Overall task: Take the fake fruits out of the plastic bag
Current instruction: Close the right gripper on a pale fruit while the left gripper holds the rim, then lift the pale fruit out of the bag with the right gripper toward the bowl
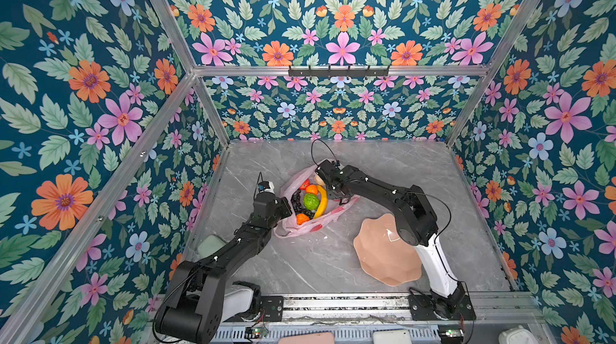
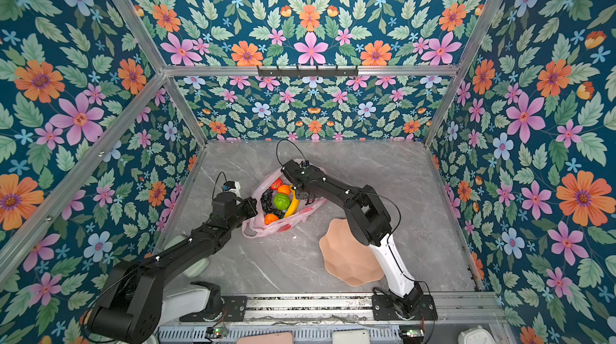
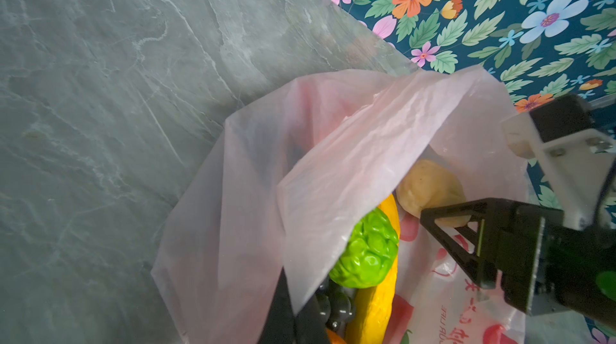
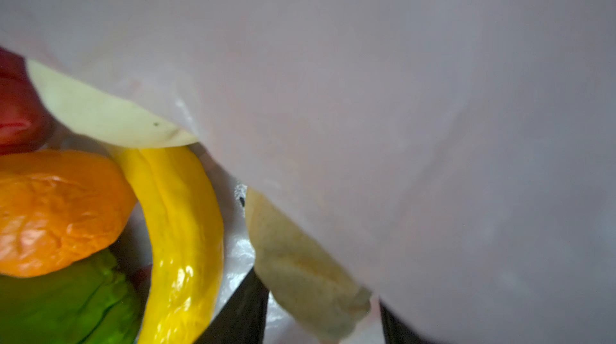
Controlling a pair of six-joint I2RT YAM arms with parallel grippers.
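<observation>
The pink plastic bag (image 1: 313, 226) (image 2: 260, 227) lies open mid-table. Inside it I see fake fruits: a yellow banana (image 1: 322, 202) (image 4: 180, 225), a bumpy green fruit (image 1: 310, 200) (image 3: 366, 252), an orange (image 1: 311, 189) (image 4: 56, 212), a second orange (image 1: 302, 218), dark grapes (image 1: 296, 198), a red fruit (image 1: 304, 184). My left gripper (image 1: 289, 208) (image 3: 290, 299) is shut on the bag's near rim film. My right gripper (image 1: 343, 197) (image 4: 316, 292) reaches into the bag, jaws apart on either side of a pale cream lump (image 4: 300, 259) (image 3: 428, 185); one finger touches it, a small gap shows at the other.
A peach-pink scalloped plate (image 1: 376, 259) (image 2: 343, 262) lies on the grey marble table (image 1: 400, 175) to the right of the bag, partly under the right arm. A pale green object (image 1: 210, 245) sits under the left arm. Flowered walls enclose the table.
</observation>
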